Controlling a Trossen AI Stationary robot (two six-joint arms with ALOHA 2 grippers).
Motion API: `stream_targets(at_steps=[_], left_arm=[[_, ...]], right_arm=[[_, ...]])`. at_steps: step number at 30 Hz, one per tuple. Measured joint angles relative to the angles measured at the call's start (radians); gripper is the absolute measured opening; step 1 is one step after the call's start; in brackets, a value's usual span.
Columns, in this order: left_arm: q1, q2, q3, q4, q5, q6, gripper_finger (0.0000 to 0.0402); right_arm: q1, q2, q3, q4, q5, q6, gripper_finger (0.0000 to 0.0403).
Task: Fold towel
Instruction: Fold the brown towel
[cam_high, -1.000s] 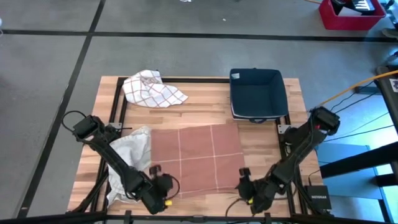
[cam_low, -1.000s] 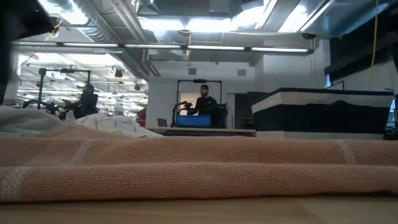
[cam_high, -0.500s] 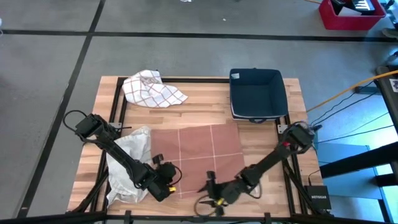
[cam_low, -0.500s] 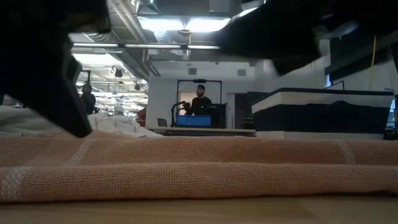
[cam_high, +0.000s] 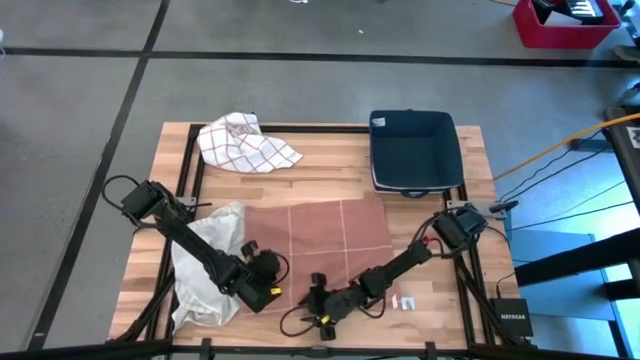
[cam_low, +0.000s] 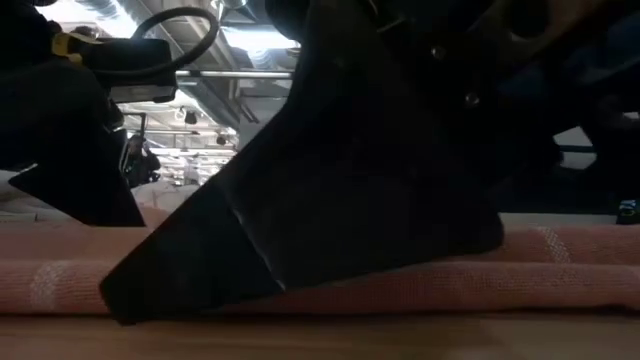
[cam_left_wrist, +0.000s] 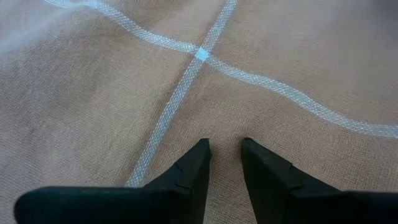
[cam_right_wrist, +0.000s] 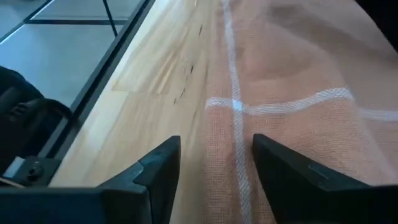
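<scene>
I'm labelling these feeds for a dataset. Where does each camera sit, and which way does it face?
High view: overhead, straight down on the table; both arms show.
Low view: table-top height, level across the pink towel; dark arm parts block most.
Left wrist view: above the towel; left claw narrowly open.
Right wrist view: along the towel's edge; right claw open.
All four share the pink towel.

The towel (cam_left_wrist: 280, 56) is matt woven cloth, its coarse weave plain to see, with paler stitched stripes crossing it. The table (cam_high: 330, 170) is smooth planked wood with a faint sheen, framed in dark metal. Both grippers' fingers (cam_right_wrist: 155, 171) look like matt dark plastic. The checked cloth (cam_high: 245, 142) and white cloth (cam_high: 205, 270) lie soft and crumpled. The bin (cam_high: 412, 150) looks matt.
</scene>
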Motion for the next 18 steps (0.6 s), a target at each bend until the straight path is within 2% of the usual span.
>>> stream_targets(at_steps=[11,15,18], left_arm=[[0.023,-0.007,-0.001,-0.006,0.002,0.008,0.0088],[0.002,-0.056,0.028,-0.035,0.023,0.055,0.0088],[-0.031,-0.122,0.08,-0.021,0.05,0.115,0.0088]], right_arm=[[0.026,0.0,-0.002,0.025,-0.019,-0.011,0.0204],[0.025,-0.023,-0.004,0.011,-0.019,-0.01,0.0204],[0.026,-0.094,-0.006,-0.064,-0.027,-0.028,0.0204]])
